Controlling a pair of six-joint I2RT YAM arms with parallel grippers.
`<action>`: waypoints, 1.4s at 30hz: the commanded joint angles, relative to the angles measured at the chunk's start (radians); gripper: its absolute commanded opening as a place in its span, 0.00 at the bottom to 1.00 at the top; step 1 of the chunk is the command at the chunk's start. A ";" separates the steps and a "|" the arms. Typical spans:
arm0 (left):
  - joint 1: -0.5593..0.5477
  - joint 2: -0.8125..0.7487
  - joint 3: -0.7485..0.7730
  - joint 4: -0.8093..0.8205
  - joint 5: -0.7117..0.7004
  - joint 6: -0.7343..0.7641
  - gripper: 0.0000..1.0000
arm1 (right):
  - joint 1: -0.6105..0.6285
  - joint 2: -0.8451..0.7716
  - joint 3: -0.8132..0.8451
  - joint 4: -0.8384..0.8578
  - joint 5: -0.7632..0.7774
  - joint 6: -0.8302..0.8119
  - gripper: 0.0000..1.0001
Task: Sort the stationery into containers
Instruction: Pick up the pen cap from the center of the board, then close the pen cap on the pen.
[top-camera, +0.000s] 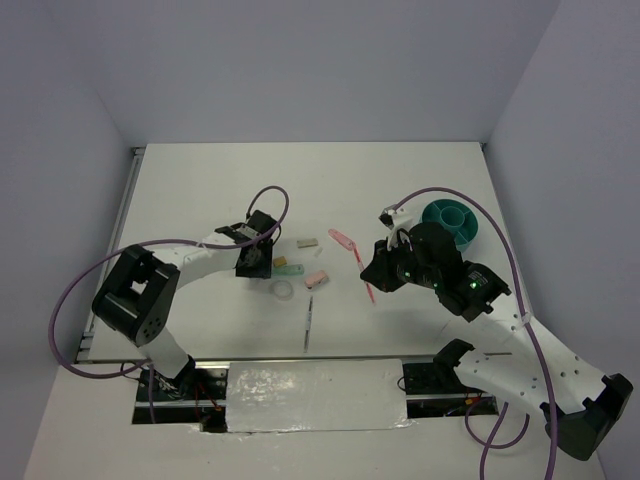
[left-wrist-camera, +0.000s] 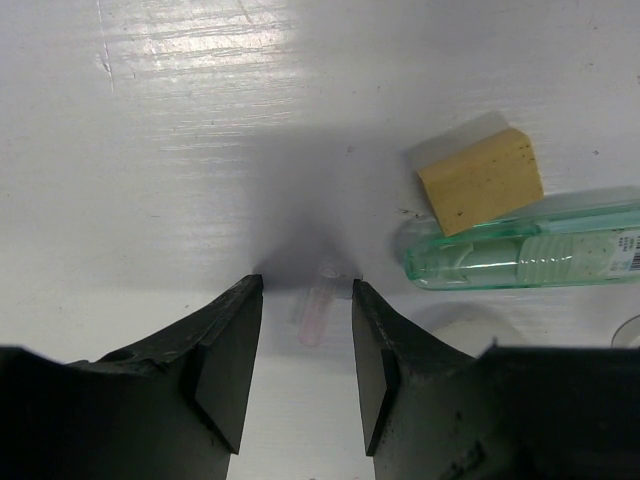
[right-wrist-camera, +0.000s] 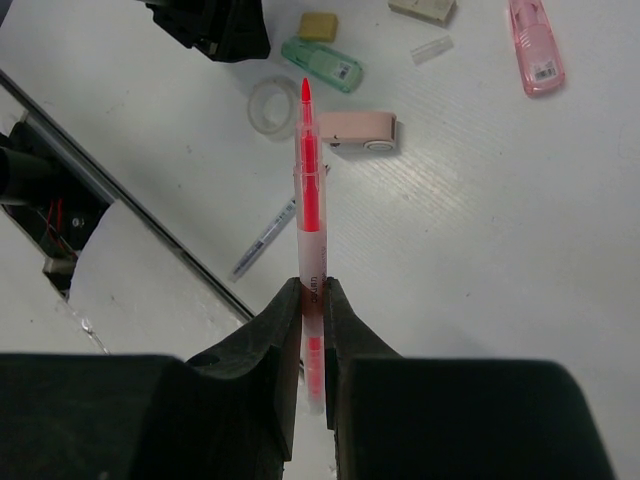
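**Item: pink pen** (right-wrist-camera: 310, 190). Slim, with a translucent barrel and a red core. It is pinched near its middle between the pressed-together fingers of the right hand (right-wrist-camera: 312, 290) and is lifted clear of the tabletop (top-camera: 200, 180). Its long axis runs across the fingers. The tip points out to one side of the hand, toward the loose pile.

**Destination: teal round organiser** (top-camera: 465, 237). It stands at the far right of the tabletop, close beside the right arm and well apart from the left. In the overhead view it lies on the opposite side of the right hand from the pen's tip. Judged from this, the hand has to swing round toward it and tilt the pen toward upright over a compartment.

**Loose stock, centre of tabletop:**
- clear tape ring (right-wrist-camera: 272, 103)
- green clear-cased dispenser (right-wrist-camera: 322, 63)
- tan block (right-wrist-camera: 318, 25)
- pale pink roller (right-wrist-camera: 358, 130)
- pink dispenser (right-wrist-camera: 535, 45)
- grey pen (right-wrist-camera: 265, 235), lying nearest the arm bases

**Left hand** (left-wrist-camera: 306, 288). Its fingers are spread and set low over the tabletop. A small clear pinkish cap (left-wrist-camera: 315, 310) lies in the gap between them, ungripped. The tan block and the green dispenser lie just to one side of this hand.
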 joint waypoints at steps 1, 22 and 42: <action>-0.008 0.016 -0.036 -0.052 0.029 -0.014 0.53 | 0.009 0.003 0.018 0.017 -0.010 -0.013 0.00; -0.006 0.024 -0.068 -0.033 0.041 -0.027 0.00 | 0.011 -0.007 0.024 0.008 -0.007 -0.012 0.00; -0.006 -0.968 -0.035 0.253 0.312 -0.122 0.00 | 0.086 -0.180 -0.321 0.718 -0.177 0.358 0.00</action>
